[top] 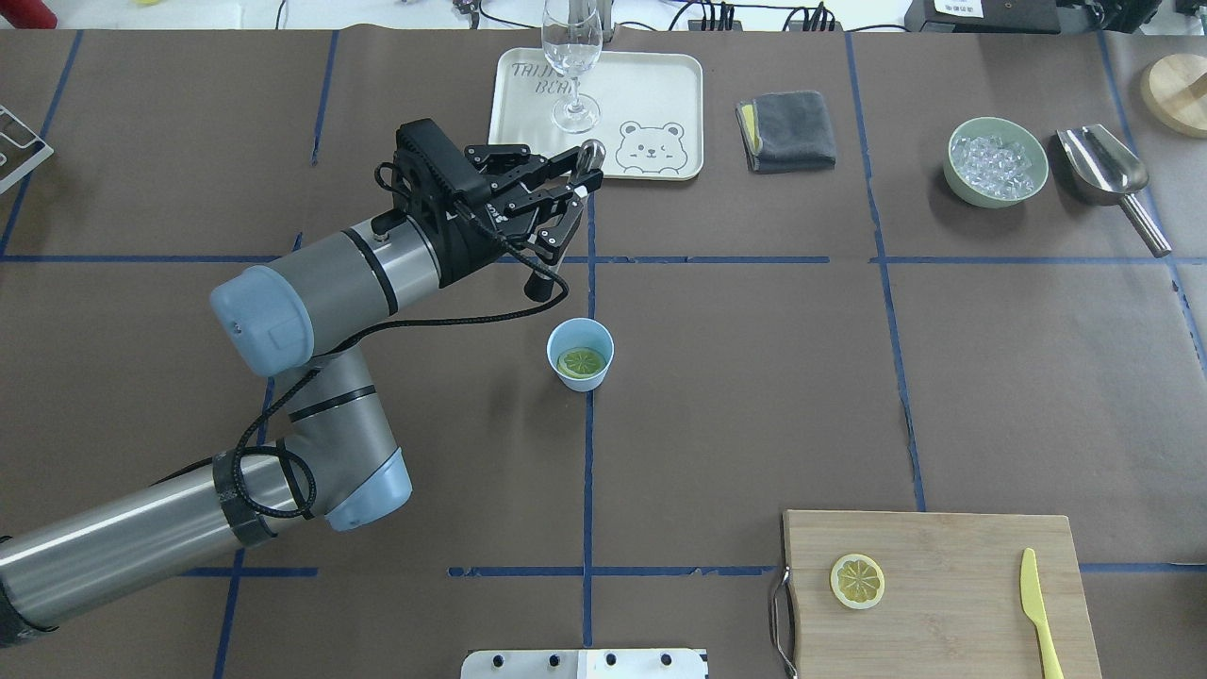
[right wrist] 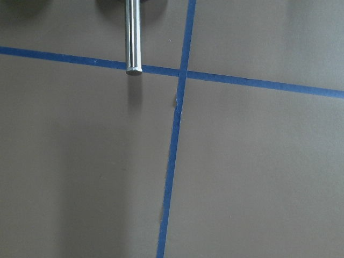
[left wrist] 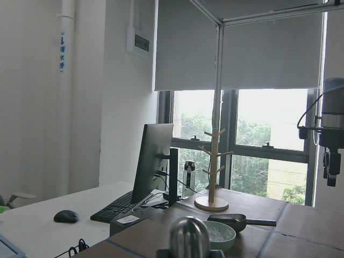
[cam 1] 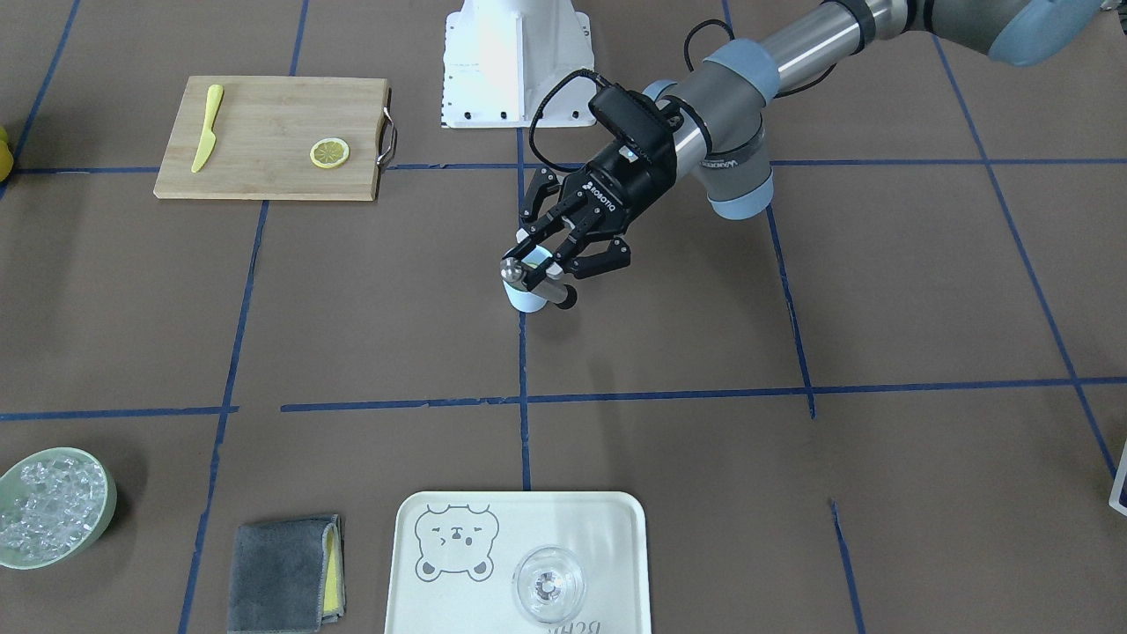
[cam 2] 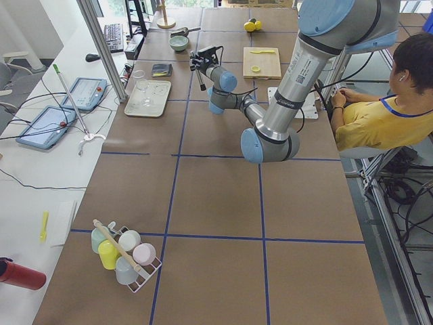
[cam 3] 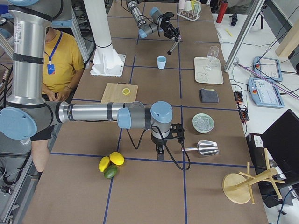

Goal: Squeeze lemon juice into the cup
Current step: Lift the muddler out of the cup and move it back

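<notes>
The pale-blue cup (top: 580, 354) stands near the table's middle with one lemon slice (top: 581, 361) lying inside it. A second lemon slice (top: 857, 580) lies on the wooden cutting board (top: 952, 622). My left gripper (top: 575, 186) is raised above and beyond the cup, shut on a metal rod tool (top: 591, 153) with a black end. In the front-facing view this gripper (cam 1: 539, 267) covers most of the cup (cam 1: 528, 302). My right gripper (cam 3: 159, 152) hangs low over the table near the scoop; it is wide open.
A bear tray (top: 660, 113) holding a clear glass (top: 571, 66), a grey cloth (top: 787, 130), a green bowl of ice (top: 997, 160) and a metal scoop (top: 1108, 174) line the far side. A yellow knife (top: 1039, 613) lies on the board. Whole citrus fruits (cam 3: 111, 164) sit near the right arm.
</notes>
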Controlling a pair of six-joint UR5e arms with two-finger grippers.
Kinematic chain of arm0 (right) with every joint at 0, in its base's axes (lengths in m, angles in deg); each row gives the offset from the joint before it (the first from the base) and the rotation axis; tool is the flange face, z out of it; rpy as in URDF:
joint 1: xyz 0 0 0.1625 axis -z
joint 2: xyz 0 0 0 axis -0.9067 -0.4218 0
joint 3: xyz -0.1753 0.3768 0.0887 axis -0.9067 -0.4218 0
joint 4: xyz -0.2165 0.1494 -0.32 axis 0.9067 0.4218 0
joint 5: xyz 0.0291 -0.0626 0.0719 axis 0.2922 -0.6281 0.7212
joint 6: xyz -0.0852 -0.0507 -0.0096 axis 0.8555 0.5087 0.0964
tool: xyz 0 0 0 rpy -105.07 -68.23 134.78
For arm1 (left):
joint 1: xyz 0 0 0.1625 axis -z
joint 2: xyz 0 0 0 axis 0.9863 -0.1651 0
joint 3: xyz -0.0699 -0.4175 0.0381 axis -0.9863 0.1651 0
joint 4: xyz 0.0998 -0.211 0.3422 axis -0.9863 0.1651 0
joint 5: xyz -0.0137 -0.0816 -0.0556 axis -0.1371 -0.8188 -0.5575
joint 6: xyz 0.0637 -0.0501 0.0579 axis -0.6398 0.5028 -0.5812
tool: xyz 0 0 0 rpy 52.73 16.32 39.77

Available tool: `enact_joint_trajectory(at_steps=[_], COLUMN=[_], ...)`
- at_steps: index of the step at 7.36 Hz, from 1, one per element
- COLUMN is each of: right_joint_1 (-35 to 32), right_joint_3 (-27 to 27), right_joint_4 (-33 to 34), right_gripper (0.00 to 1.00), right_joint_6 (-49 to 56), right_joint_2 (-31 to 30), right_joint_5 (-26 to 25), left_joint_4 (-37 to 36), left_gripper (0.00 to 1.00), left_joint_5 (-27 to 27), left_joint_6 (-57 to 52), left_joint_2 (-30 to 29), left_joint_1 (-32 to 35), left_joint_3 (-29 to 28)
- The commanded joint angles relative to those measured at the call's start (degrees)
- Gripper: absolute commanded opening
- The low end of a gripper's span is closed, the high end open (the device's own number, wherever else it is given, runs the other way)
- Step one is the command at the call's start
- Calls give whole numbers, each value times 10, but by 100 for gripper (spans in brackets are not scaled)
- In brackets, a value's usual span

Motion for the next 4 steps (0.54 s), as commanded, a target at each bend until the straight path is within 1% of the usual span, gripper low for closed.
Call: enact_joint_trajectory(at_steps=[1, 3, 4], right_joint_1=[0, 0, 0], right_joint_3=[-4, -5, -5], right_joint_4=[0, 0, 0], right_gripper=[100, 100, 100], right_joint_6=[0, 0, 1], right_joint_2=[2, 2, 2], right_joint_5=[0, 1, 0], left_joint_4=[-203, -440, -561], left_gripper=[0, 0, 0], left_joint_5=[0, -9, -56], left_joint_6=[14, 14, 14], left_joint_2=[5, 5, 4], left_joint_1=[8, 15, 30], left_joint_3=[41, 100, 134])
